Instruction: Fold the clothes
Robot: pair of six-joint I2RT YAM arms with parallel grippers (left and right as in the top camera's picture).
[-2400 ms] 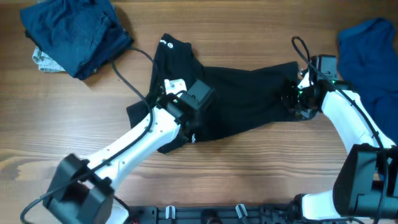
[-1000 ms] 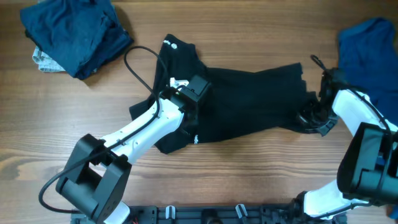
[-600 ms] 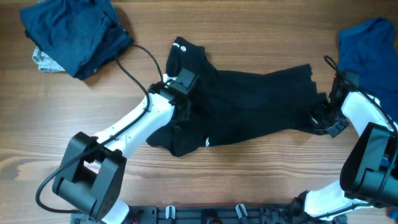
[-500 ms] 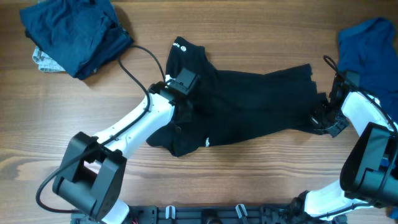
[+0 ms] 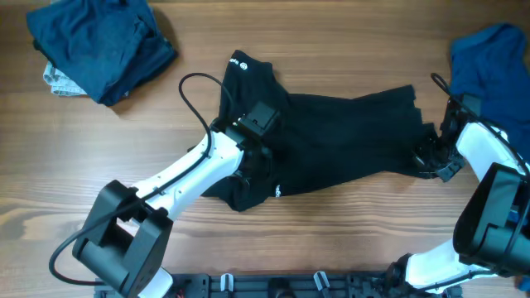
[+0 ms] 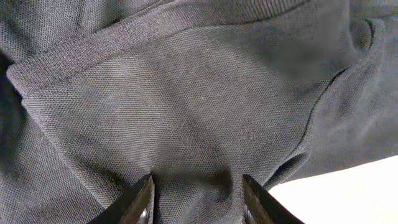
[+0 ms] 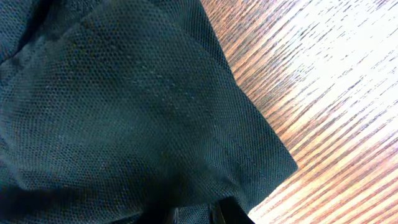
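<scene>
black shirt-like fabric garment (image 5: 339,141) lies mid tabletop, stretched roughly left to right. it's rumpled, the left end bunched, a small white label showing near the far end (image 5: 238,60). no clean fold in it yet, so i'd call this early: flattening/straightening stage, actual folds all left to do.

left hand (image 6: 198,193) is down on the garment's left part, fingers (image 6: 140,202) spread with flat cloth between them. nothing visibly pinched.

right hand (image 5: 428,157) sits at the garment's right end, near the tabletop's right edge. its wrist view shows the hem corner on bare wood and only a sliver of finger, so can't tell if it's gripping or apart.

dark navy fabric bundle (image 5: 99,41) sits at the far-left corner, a loose heap, with a pale patterned scrap (image 5: 56,81) sticking out under it. royal blue fabric garment (image 5: 489,62) is bunched at the far-right corner, partly out of frame. neither looks neatly folded, so likely both pending.

surface: brown wood-grain tabletop (image 5: 348,232), glare near the right hand. black rail with clips (image 5: 273,284) runs along the near edge. nothing of the room shows beyond the tabletop.
</scene>
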